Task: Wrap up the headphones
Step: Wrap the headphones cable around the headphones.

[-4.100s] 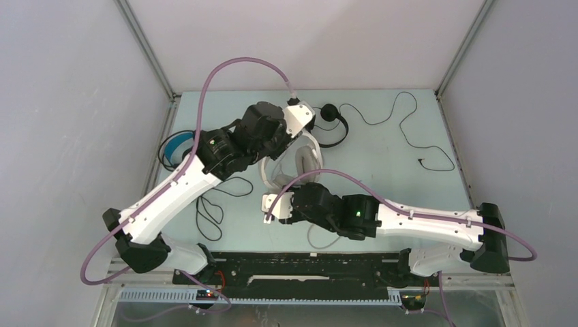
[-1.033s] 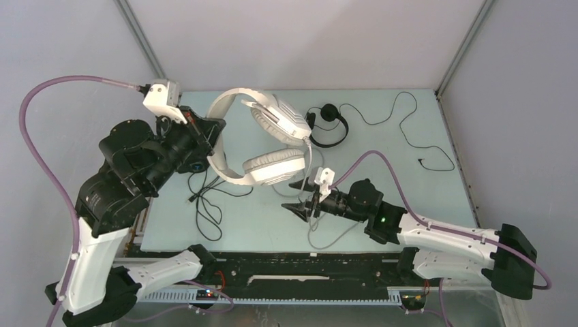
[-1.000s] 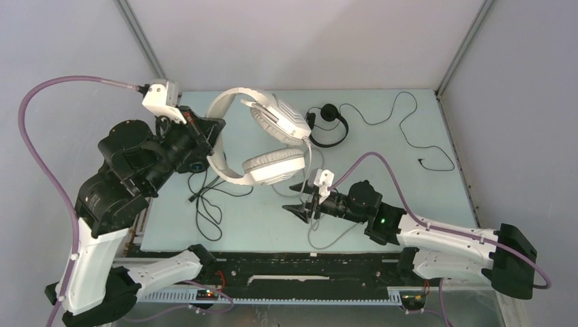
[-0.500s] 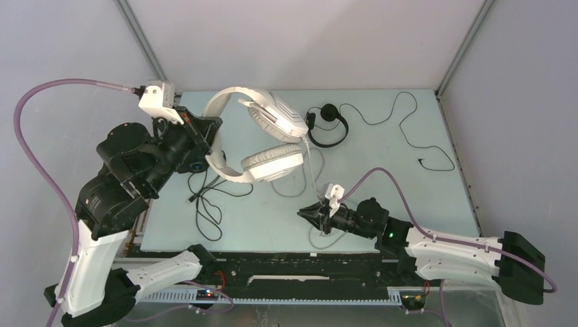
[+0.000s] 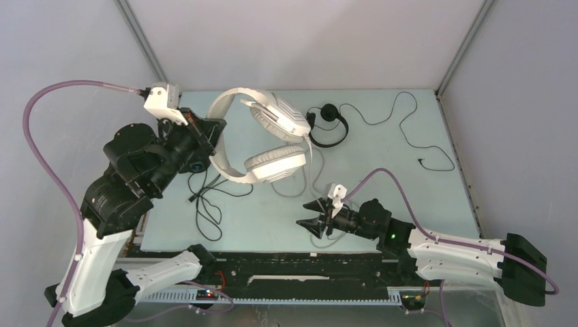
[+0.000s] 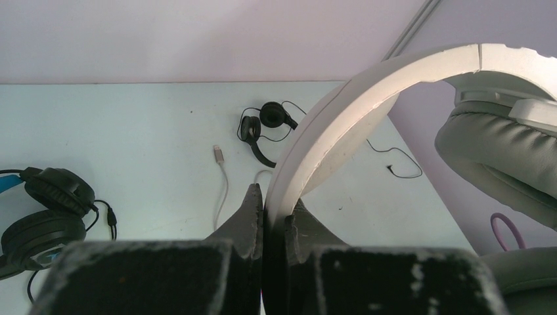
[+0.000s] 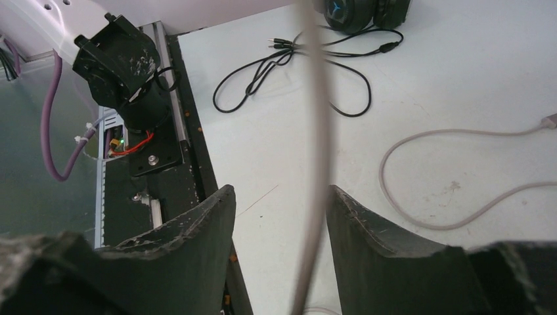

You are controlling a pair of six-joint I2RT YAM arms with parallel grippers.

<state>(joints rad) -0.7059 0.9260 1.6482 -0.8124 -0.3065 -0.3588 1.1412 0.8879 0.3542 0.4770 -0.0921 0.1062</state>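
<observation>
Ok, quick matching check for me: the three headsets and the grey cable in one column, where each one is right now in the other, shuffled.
1 white headset
2 small black headset
3 black-and-blue headset
4 grey cable

A lying on the far side of the table
B running between the fingers of the open right pincer
C headband clamped in the left pincer
D lying on the table's left side

Pairs: 1-C, 2-A, 3-D, 4-B

White shells (image 5: 450, 246) and black joints (image 5: 126, 191); lilac cables (image 5: 95, 83); scuffed black pincer fingers (image 7: 190, 256); green light (image 5: 393, 237).
</observation>
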